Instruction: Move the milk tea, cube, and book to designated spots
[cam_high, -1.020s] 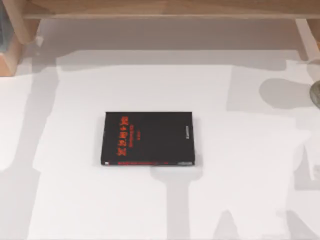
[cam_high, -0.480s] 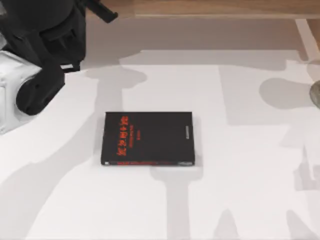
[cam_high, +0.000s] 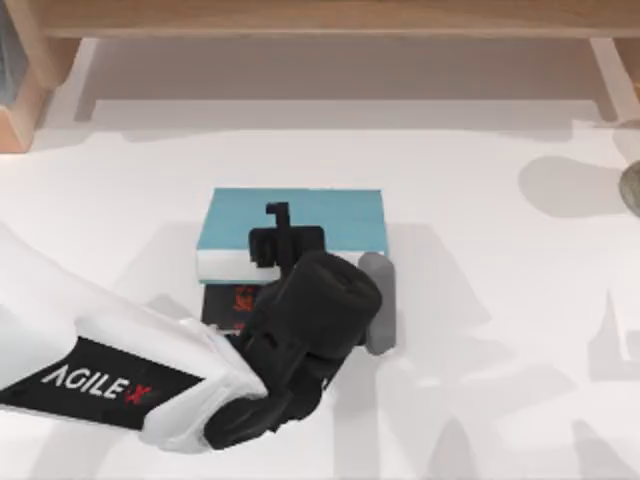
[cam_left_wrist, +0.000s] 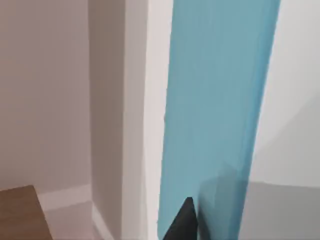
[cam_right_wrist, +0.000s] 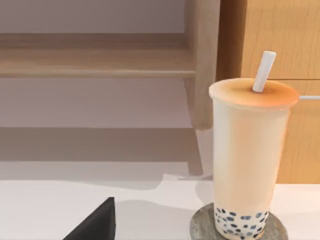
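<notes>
The light-blue book (cam_high: 330, 220) with white page edges lies flat over the black book (cam_high: 228, 303) in the middle of the table. My left gripper (cam_high: 283, 238) reaches in from the lower left and is shut on the book's near edge. The left wrist view has the book's blue cover (cam_left_wrist: 215, 100) close up beside one dark fingertip (cam_left_wrist: 183, 222). The milk tea (cam_right_wrist: 247, 160), a tall cup with a straw and dark pearls, stands on a grey coaster (cam_right_wrist: 200, 227); my right gripper (cam_right_wrist: 95, 225) is low beside it, apart from it. The cube is out of view.
A wooden shelf (cam_high: 320, 18) runs along the far edge, with a wooden leg (cam_right_wrist: 202, 60) and cabinet (cam_right_wrist: 295, 40) behind the cup. A round grey shape (cam_high: 631, 186) sits at the table's right edge. Open white tabletop lies around the books.
My left arm has swung from the far left corner down across the table, and the light-blue book now covers the far part of the black book.
</notes>
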